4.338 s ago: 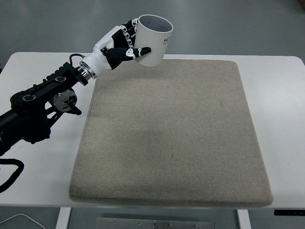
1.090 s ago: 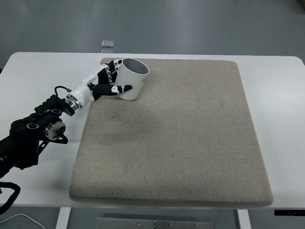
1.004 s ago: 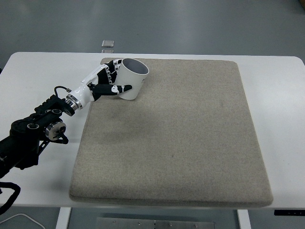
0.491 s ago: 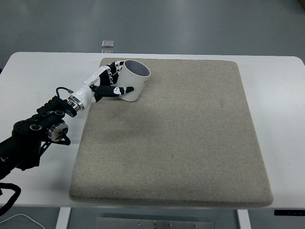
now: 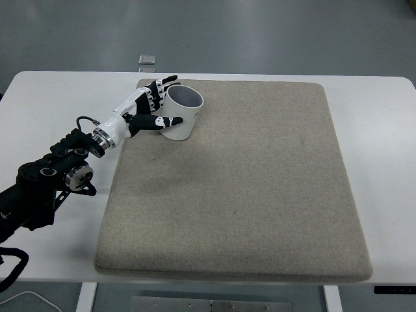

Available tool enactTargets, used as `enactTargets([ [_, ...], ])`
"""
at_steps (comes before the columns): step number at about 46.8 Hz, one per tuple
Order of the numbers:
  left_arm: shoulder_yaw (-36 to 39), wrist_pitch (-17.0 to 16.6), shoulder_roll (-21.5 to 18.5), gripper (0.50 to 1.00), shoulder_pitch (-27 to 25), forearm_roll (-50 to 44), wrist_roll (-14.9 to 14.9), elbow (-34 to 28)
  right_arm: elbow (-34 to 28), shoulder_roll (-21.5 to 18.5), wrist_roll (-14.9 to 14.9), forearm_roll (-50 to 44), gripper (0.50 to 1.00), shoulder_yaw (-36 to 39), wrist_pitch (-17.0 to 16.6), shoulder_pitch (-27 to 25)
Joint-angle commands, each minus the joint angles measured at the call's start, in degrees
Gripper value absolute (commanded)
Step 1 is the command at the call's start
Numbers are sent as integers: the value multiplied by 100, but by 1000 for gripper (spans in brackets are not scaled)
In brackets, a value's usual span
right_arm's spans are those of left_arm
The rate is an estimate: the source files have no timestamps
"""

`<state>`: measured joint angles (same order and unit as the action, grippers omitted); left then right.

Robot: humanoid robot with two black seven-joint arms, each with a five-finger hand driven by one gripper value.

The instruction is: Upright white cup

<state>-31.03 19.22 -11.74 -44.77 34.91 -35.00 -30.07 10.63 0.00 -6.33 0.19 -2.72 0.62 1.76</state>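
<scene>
The white cup [image 5: 182,114] stands tilted on the far left corner of the grey mat [image 5: 247,188], its mouth facing up. My left hand [image 5: 160,104] is right beside it on its left. The fingers [image 5: 156,90] are spread out straight behind the rim, and the thumb [image 5: 164,121] lies along the cup's front wall. The fingers no longer wrap around the cup. The left arm reaches in from the left edge over the white table [image 5: 58,97]. No right arm shows.
The mat covers most of the table, leaving bare white strips at the left and right. A small grey flat object [image 5: 147,60] lies on the floor beyond the table's far edge.
The hand lowered the cup from the air onto the mat's far left corner. In the last half second its fingers uncurled from the cup's wall and spread out.
</scene>
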Motion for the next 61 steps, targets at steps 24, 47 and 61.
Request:
enactTargets([
  [24,-88,213,-162,994,-120,-72,0,-87,0,0,0,-2,930,0,0,0],
  [47,-272,336,-593,994,-348,-617,0,-843,0,0,0,-2,930,0,0,0],
  [61,-246,187,-654,992,-919,-1364,0,-632,0,0,0,-2,930,0,0,0],
])
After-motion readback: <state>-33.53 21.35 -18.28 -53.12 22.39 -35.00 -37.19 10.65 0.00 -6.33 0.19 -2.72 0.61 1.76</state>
